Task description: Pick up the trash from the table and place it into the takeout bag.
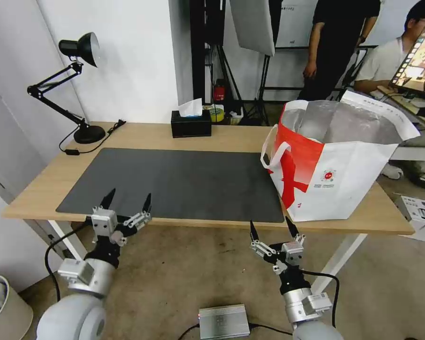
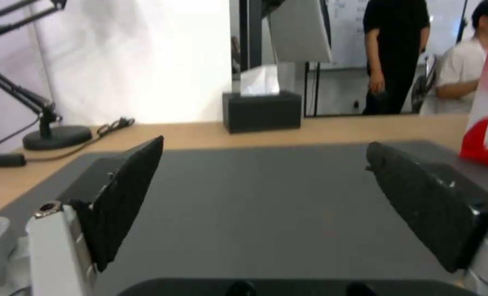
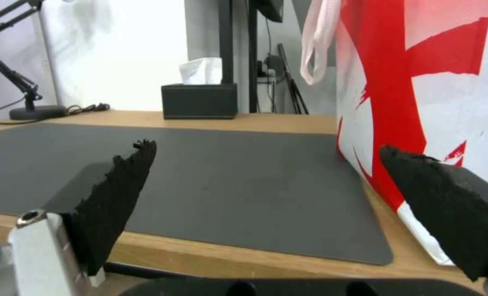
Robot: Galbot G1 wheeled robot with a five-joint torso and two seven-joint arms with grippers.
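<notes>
Takeout bag [image 1: 335,160] stands upright at the table's [image 1: 42,189] right end, overlapping the grey mat's [image 1: 174,184] right edge, while the left tool [image 1: 127,202] and right tool [image 1: 272,227] hover at the near edge, both spread open and empty.

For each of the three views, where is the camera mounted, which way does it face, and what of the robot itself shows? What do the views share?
Head view: on the robot's head, looking forward and down at the table, with the takeout bag at its right end; both arms show, left tool and right tool open at the near edge.
Left wrist view: low over the dark mat, facing the tissue box; its own fingers show.
Right wrist view: at the table's near edge, facing the bag; its own fingers show.
Shared: mat, tissue box, desk lamp, bag.
</notes>
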